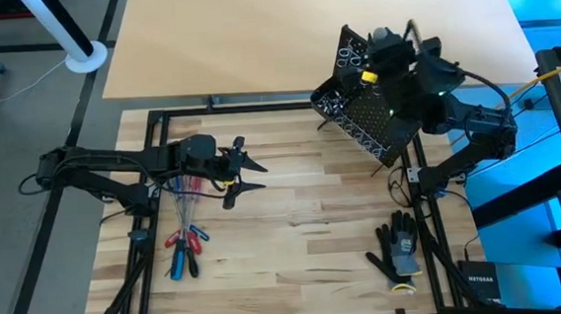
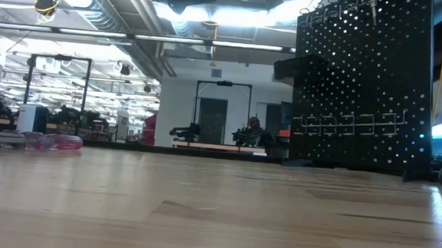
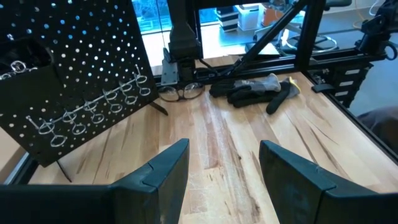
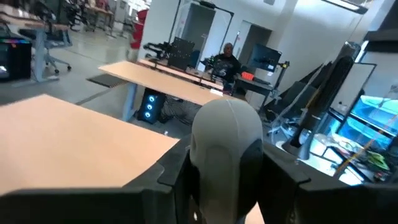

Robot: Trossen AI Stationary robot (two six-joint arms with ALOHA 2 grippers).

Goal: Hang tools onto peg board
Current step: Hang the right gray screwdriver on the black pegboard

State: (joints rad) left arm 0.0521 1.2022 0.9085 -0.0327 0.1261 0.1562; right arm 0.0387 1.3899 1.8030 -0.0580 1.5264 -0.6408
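1. The black perforated metal peg board (image 1: 371,111) with silver wire rings stands upright at the far right of the pale wooden surface (image 1: 305,225).
2. The right gripper (image 4: 227,168) is above the board's top edge, closed on a rounded grey tool handle (image 4: 225,134).
3. The left gripper (image 3: 224,171) hovers over the surface's left-centre, fingers spread wide, holding nothing.
4. Red- and blue-handled screwdrivers (image 1: 184,241) lie bunched near the left front.
5. A black-and-grey work glove (image 1: 398,249) lies at the right front.

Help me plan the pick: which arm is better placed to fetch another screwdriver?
Left. Its open gripper hovers on the screwdrivers' side of the table, while the right gripper is up at the peg board, shut on a grey-handled tool.
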